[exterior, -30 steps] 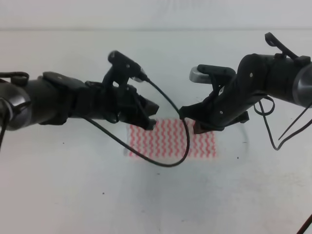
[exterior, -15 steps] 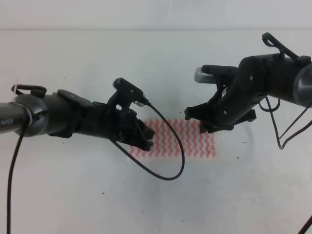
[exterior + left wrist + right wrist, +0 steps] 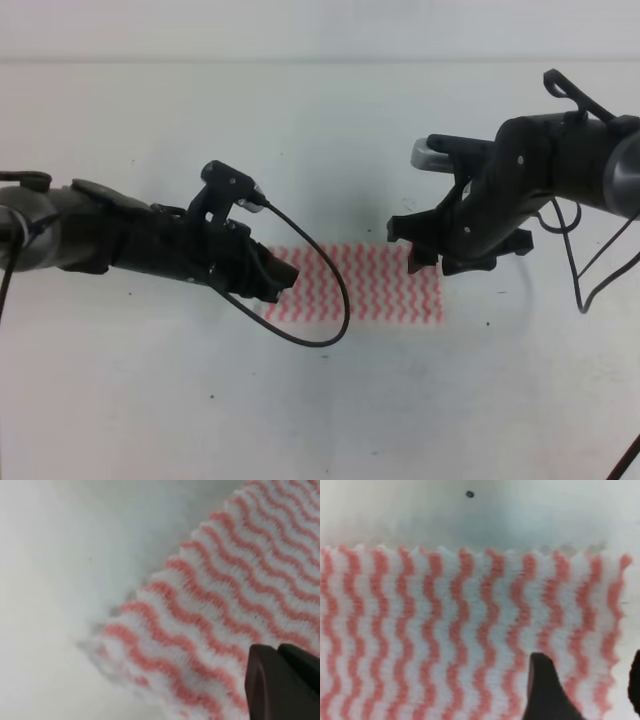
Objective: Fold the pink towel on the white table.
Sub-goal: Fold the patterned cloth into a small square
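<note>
The pink towel (image 3: pixel 375 285) lies flat on the white table (image 3: pixel 320 130), a small rectangle with wavy pink and white stripes. My left gripper (image 3: pixel 288 275) hangs low over the towel's left edge. In the left wrist view its dark fingertips (image 3: pixel 282 680) are pressed together over the towel (image 3: pixel 215 595) near a corner; no cloth shows between them. My right gripper (image 3: pixel 432 262) hovers over the towel's far right corner. The right wrist view shows the right gripper (image 3: pixel 590 690) open, with the towel (image 3: pixel 445 630) flat below and between its fingers.
A black cable (image 3: pixel 335 310) loops from the left arm across the towel's left half. More cables (image 3: pixel 575 280) hang off the right arm. A dark speck (image 3: pixel 469 494) marks the table beyond the towel. The tabletop's far edge (image 3: pixel 320 62) runs across the back.
The left arm has dropped lower and pulled back to the left, uncovering more of the towel. The right gripper has shifted slightly right and down. The towel has stayed put.
</note>
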Controlling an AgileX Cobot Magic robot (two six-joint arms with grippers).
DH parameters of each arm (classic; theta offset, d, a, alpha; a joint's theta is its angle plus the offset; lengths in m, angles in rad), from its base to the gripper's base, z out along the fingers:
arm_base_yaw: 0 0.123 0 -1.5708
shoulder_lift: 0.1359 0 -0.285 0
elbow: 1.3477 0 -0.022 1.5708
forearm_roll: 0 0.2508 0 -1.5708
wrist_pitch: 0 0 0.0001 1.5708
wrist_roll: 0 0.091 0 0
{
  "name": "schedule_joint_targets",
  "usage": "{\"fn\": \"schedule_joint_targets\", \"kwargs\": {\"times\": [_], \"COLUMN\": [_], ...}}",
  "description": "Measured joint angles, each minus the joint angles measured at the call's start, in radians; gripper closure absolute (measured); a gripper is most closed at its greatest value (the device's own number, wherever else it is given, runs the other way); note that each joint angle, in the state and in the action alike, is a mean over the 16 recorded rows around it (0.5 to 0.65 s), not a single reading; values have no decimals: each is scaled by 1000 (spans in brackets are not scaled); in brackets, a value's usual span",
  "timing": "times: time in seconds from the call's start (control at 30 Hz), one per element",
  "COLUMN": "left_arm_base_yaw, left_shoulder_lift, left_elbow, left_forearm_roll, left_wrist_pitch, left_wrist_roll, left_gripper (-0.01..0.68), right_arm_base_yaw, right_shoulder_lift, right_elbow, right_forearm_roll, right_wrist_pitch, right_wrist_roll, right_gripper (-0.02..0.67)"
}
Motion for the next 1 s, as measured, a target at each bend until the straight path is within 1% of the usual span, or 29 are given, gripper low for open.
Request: {"fn": "schedule_joint_targets", "kwargs": {"times": [0.57, 1.0], "left_arm_base_yaw": [2, 2], "left_shoulder_lift": [35, 38], "left_elbow": [0, 0], "left_forearm_roll": [-58, -128], "left_wrist_pitch": [45, 32], "left_wrist_roll": [67, 128], "left_gripper": [676, 676], "right_arm_base_yaw": [-1, -1], "right_shoulder_lift": [6, 6], "right_elbow": [0, 0], "right_forearm_roll": [-6, -6], "right_wrist_pitch": [-7, -25], "right_wrist_roll": [2, 2], "right_gripper": [319, 320]}}
